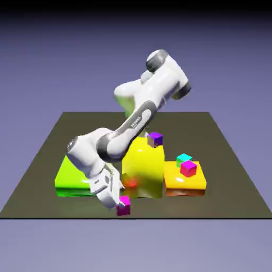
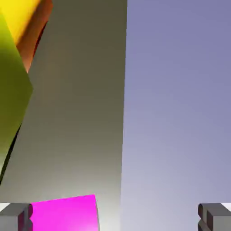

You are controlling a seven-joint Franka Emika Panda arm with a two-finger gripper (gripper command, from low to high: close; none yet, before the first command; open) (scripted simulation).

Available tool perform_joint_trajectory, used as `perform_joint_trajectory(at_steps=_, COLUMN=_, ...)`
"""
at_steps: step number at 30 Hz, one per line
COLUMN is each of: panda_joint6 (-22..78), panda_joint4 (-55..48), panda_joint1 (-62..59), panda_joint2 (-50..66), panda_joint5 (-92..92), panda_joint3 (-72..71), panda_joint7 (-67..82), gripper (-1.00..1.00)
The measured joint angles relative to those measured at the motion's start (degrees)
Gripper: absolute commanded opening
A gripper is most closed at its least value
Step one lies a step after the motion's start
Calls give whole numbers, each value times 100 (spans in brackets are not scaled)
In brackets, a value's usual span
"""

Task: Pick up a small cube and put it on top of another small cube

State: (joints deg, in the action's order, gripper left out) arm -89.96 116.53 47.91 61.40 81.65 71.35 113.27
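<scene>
In the exterior view the gripper's fingertips (image 1: 121, 195) are too small to make out clearly and the arm (image 1: 127, 133) hides part of the green block (image 1: 71, 178), while the hand view's edges cut off the magenta cube (image 2: 65, 214), the yellow-green block (image 2: 11, 85) and the orange-yellow block (image 2: 34, 27).

Exterior view from in front and above, facing the Franka Panda arm (image 1: 130, 130) across the whole tabletop (image 1: 223, 186), hand view close in, looking along the gripper (image 2: 115, 216), magenta-pink cube (image 1: 123, 206) near the table's edge in both.
</scene>
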Motion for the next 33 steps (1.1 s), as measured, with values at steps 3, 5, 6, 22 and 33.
perform_joint_trajectory(at_steps=3, panda_joint6=61, panda_joint4=277, panda_joint1=557, panda_joint2=623, panda_joint5=78, panda_joint3=509, panda_joint7=324, gripper=0)
perform_joint_trajectory(at_steps=5, panda_joint6=138, panda_joint4=384, panda_joint1=758, panda_joint2=800, panda_joint5=229, panda_joint3=727, panda_joint7=444, gripper=0)
perform_joint_trajectory(at_steps=6, panda_joint6=138, panda_joint4=384, panda_joint1=758, panda_joint2=800, panda_joint5=229, panda_joint3=727, panda_joint7=444, gripper=0)
perform_joint_trajectory(at_steps=22, panda_joint6=-24, panda_joint4=315, panda_joint1=1638, panda_joint2=663, panda_joint5=-335, panda_joint3=1464, panda_joint7=1555, gripper=-100)
perform_joint_trajectory(at_steps=33, panda_joint6=-63, panda_joint4=503, panda_joint1=3922, panda_joint2=426, panda_joint5=-1535, panda_joint3=2731, panda_joint7=3728, gripper=-100)
